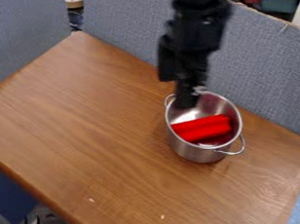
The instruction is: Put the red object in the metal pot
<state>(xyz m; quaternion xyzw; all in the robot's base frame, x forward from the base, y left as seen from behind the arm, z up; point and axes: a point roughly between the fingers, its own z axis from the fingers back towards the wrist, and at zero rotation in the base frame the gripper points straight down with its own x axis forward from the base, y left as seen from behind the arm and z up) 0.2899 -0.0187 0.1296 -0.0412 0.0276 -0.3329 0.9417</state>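
The red object (pixel 207 129) lies inside the metal pot (pixel 202 148), slanting across its bottom. The pot stands on the right part of the wooden table (pixel 86 128). My gripper (pixel 179 79) hangs just above the pot's far left rim, pointing down. Its black fingers (pixel 190 84) stand apart with nothing between them, clear of the red object.
Grey-blue fabric panels (pixel 267 65) wall in the table at the back and left. The table's back edge runs close beside the pot. A small handle (pixel 239 146) sticks out from the pot's right rim.
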